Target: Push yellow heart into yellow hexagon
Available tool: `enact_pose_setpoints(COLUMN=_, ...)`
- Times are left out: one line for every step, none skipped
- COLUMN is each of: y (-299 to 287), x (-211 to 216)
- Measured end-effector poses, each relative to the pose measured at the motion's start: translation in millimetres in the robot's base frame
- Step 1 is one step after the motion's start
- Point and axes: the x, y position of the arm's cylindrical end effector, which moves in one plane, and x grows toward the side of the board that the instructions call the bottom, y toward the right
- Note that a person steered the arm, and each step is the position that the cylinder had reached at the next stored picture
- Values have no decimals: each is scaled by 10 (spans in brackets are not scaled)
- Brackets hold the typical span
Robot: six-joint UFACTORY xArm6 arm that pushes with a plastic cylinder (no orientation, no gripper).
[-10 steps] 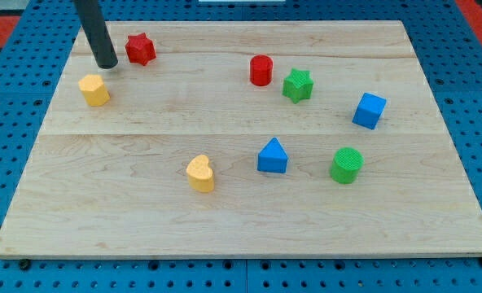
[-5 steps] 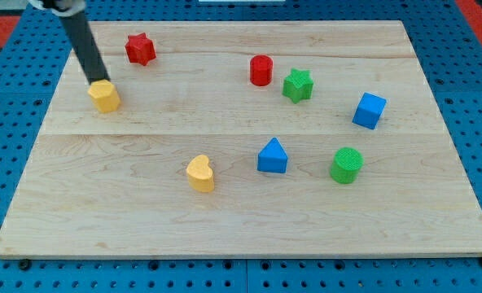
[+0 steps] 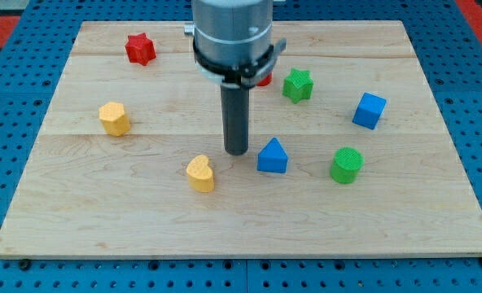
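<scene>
The yellow heart (image 3: 200, 173) lies on the wooden board (image 3: 143, 220) below the middle. The yellow hexagon (image 3: 115, 118) lies to the view's left and somewhat higher, well apart from the heart. My tip (image 3: 237, 151) stands on the board just right of and above the heart, with a small gap between them, and left of the blue triangle (image 3: 272, 156).
A red star (image 3: 141, 49) sits at the top left. A red cylinder (image 3: 263, 79) is mostly hidden behind the arm. A green star (image 3: 298, 85), a blue cube (image 3: 370, 111) and a green cylinder (image 3: 347, 165) lie on the right half.
My tip has left the yellow hexagon at the left and swung across to the middle, beside the heart. The hexagon has slid a little down and right. The heart has not moved.
</scene>
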Motion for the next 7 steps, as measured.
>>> enact_pose_setpoints(y=1, x=248)
enact_pose_setpoints(y=-183, x=437)
enact_pose_setpoints(y=-664, x=377)
enact_pose_setpoints(y=-966, x=57)
enact_pose_setpoints(y=-1190, x=-197)
enact_pose_setpoints(y=-1219, x=-454)
enact_pose_setpoints(y=-325, x=-630)
